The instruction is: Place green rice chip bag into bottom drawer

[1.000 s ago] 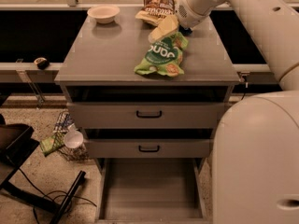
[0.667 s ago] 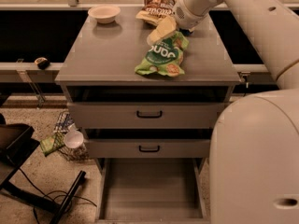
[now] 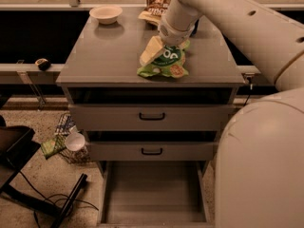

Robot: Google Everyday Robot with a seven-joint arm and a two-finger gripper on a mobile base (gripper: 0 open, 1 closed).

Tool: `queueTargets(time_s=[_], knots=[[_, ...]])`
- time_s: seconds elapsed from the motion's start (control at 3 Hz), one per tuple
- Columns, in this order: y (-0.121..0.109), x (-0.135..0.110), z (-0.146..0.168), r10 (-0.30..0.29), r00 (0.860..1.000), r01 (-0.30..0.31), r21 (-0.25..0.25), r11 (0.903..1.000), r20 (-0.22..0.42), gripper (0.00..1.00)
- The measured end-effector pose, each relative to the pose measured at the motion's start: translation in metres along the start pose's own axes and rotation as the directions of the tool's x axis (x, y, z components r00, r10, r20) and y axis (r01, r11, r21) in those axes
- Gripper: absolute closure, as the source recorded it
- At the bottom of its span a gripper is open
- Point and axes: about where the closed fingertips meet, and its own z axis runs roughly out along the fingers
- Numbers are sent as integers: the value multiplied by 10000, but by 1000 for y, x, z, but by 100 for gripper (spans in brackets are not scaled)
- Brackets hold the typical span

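At the grey cabinet, we see the robot's arm reach down from the upper right. Its gripper is set at the upper end of the green rice chip bag. The bag lies on the counter, right of centre and near the front edge, with its dark-green round patch and white letters facing up. The gripper is at the bag's crinkled upper end, but the jaws are still wide open and only starting to close.

At the back of the counter, a brown-and-white chip bag lies partly hidden behind the wrist. To its left stands a small pale bowl, well apart from the green bag.

Below the counter, the top drawer and the middle drawer each carry a black handle and show a dark gap above the front panel. The bottom drawer is pulled far out towards us, a plain grey tray with low side walls, directly below the counter's front edge.

The robot's pale, rounded body fills the lower right. On the speckled floor left of the cabinet, a white cup lies beside a green cloth.
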Motion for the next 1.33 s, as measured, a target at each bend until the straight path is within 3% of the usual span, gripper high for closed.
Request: queueTargets(time_s=[0.33, 1.0, 1.33], knots=[[3, 12, 11, 17, 9995, -18, -47, 10000, -325, 39], [3, 12, 11, 16, 9995, -18, -47, 10000, -325, 86], [3, 9, 6, 16, 9995, -18, -47, 10000, -325, 100]])
